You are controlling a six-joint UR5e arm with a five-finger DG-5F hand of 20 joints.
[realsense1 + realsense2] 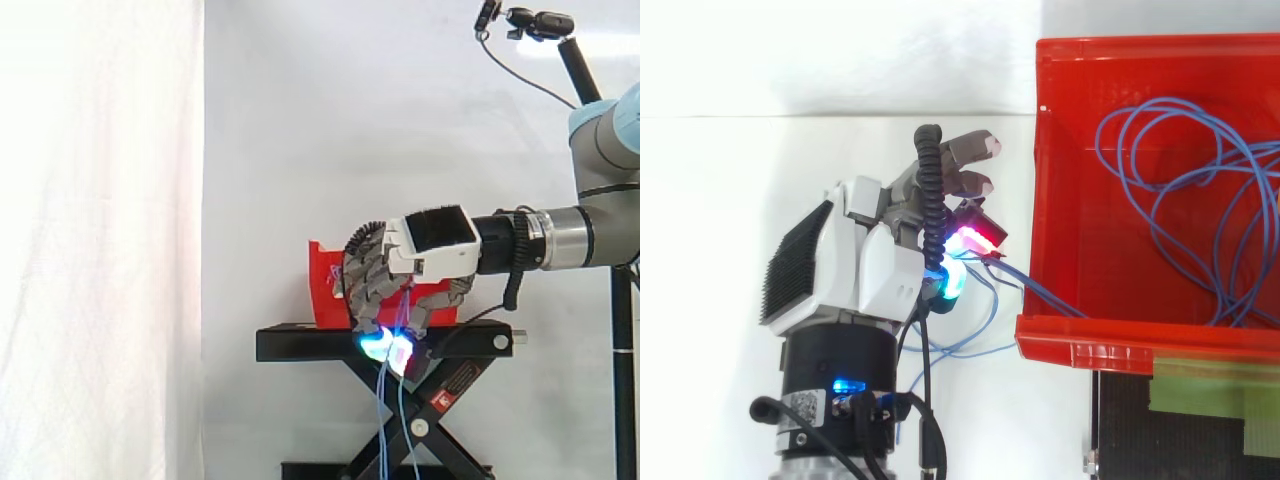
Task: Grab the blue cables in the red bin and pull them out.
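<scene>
Thin blue cables (1160, 108) lie in loose loops inside the red bin (1070, 160). Several strands run over the bin's lower left rim to my hand (880, 265), which sits just outside the bin's left wall. My curled fingers and thumb pinch those strands between glowing red and cyan fingertips (975, 240). In the side view my hand (435, 250) hangs in front of the bin (325, 285), and the blue cables (383, 420) dangle from its glowing tips below the stand's top.
The bin rests on a black scissor stand (300, 343), whose top plate (1180, 440) carries a green strip (1215, 385). A white curtain hangs behind. A camera mount (540, 22) stands at the upper right, above the arm.
</scene>
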